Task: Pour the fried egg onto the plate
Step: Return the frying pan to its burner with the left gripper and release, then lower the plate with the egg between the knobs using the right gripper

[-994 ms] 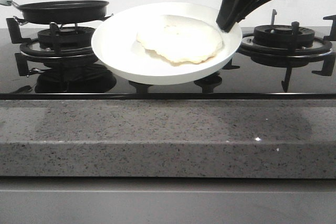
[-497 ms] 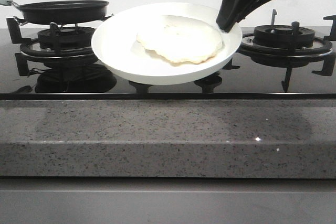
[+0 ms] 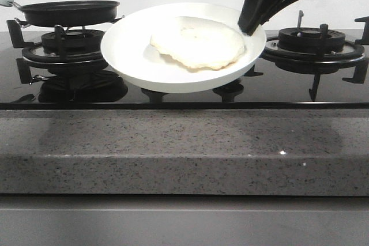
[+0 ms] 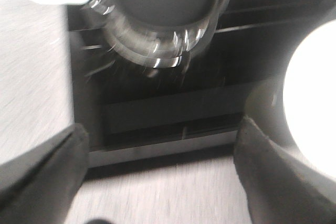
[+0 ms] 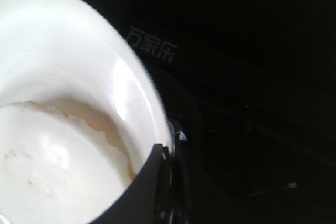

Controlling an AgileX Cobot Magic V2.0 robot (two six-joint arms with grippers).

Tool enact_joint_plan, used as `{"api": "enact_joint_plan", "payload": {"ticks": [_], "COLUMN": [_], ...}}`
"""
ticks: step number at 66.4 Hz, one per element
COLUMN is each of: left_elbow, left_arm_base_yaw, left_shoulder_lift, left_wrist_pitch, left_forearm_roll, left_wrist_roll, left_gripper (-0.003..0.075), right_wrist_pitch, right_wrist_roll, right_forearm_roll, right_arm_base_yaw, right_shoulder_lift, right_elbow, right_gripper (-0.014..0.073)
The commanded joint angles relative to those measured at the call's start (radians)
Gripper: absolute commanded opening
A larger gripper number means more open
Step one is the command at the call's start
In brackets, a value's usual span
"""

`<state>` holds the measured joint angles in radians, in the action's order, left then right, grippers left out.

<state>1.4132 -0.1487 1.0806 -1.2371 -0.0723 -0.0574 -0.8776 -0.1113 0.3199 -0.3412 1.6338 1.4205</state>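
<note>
My right pincer (image 3: 249, 29) grips the round glossy white plate's (image 3: 127, 50) rim, pale cream fried egg (image 3: 198, 42) inside; left pincer (image 4: 157, 177) gapes wide, holding nothing.

— What is everything sitting on?

— A glossy black glass cooktop (image 3: 173, 93) set into a speckled grey stone counter (image 3: 184, 148), whose thick front edge runs across the whole front view.

— What lies on the cooktop?

— Two black burner grates. The left grate (image 3: 57, 50) carries a black frying pan (image 3: 69, 11) with a pale handle tip at the far left. The right grate (image 3: 314, 47) has nothing on it. Between them a dark knob (image 3: 228, 91) shows under a white plate (image 3: 132, 50), which appears raised above the glass.
</note>
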Motion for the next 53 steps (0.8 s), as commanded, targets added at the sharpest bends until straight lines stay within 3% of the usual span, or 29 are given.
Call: {"api": "enact_joint_plan", "payload": {"ticks": [1,24,53], "left_elbow": [-0.058,-0.351,-0.395], "left_arm_base_yaw": [-0.055,-0.064,-0.064], "left_shoulder_lift": [-0.097,-0.331,-0.350], "left_wrist_pitch": [0.044,0.074,0.073], "left_forearm_roll": [0.052,0.062,0.062], "left_wrist_roll": [0.057,0.066,0.066], "left_gripper": [0.0524,0.0524,0.0524], "right_wrist_pitch": [0.045,0.045,0.066], "right_wrist_roll": [-0.001,-0.001,-0.001], "right_forearm_roll": [0.028,0.028,0.028], "right_arm_base_yaw": [0.000,0.000,0.000], "right_shoulder_lift": [-0.047,-0.047,-0.046], "right_elbow": [0.030,0.030,0.030], "right_gripper": [-0.0068,-0.0068,-0.0068]}}
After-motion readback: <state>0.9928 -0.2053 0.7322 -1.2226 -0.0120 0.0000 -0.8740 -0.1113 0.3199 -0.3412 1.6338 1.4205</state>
